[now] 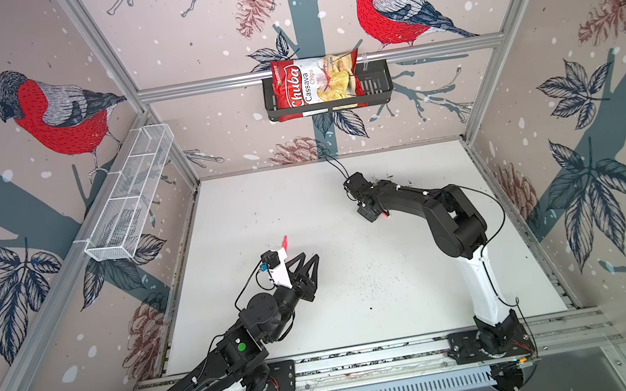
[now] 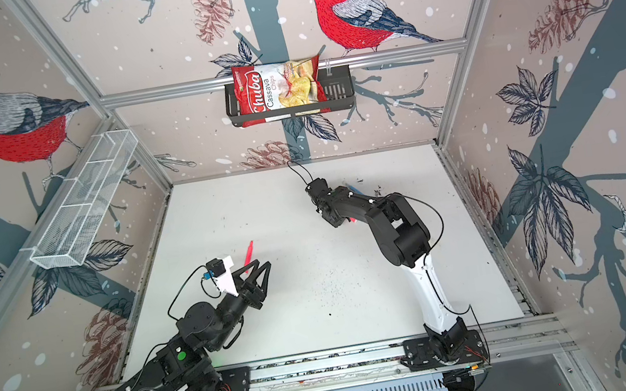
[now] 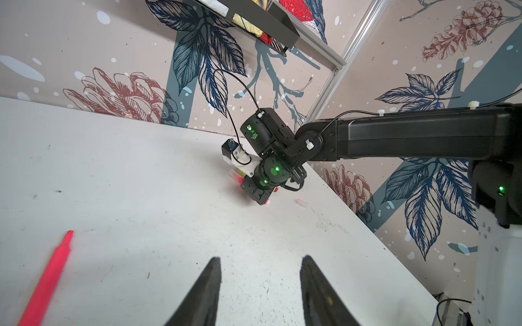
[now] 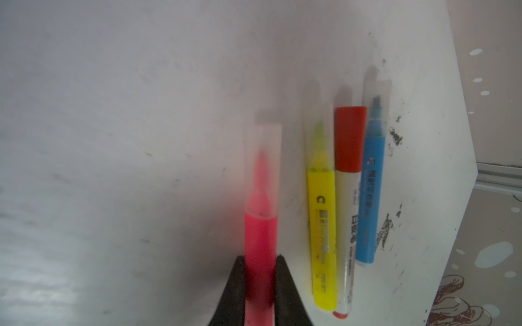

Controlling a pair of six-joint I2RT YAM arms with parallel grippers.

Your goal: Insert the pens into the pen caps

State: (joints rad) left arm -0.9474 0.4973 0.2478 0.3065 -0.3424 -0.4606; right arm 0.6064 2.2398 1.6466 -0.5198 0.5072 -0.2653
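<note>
Right tool [image 4: 260, 288]: jaws clamped on barrel of capped pink pen [image 4: 260, 234]; translucent cap [image 4: 264, 163] covers tip. Alongside, on counter [image 4: 141, 141], side by side in row: yellow pen [image 4: 322, 225], white-barrelled pen [image 4: 348, 225] with red cap [image 4: 350, 138], blue pen [image 4: 368, 197]; all capped. Left tool [image 3: 262, 290]: jaws apart, nothing between them, above bare counter. Uncapped pink pen [image 3: 48, 279] lies flat near left tool. Loose whitish cap [image 3: 301, 202] on counter near right arm [image 3: 409, 138].
</note>
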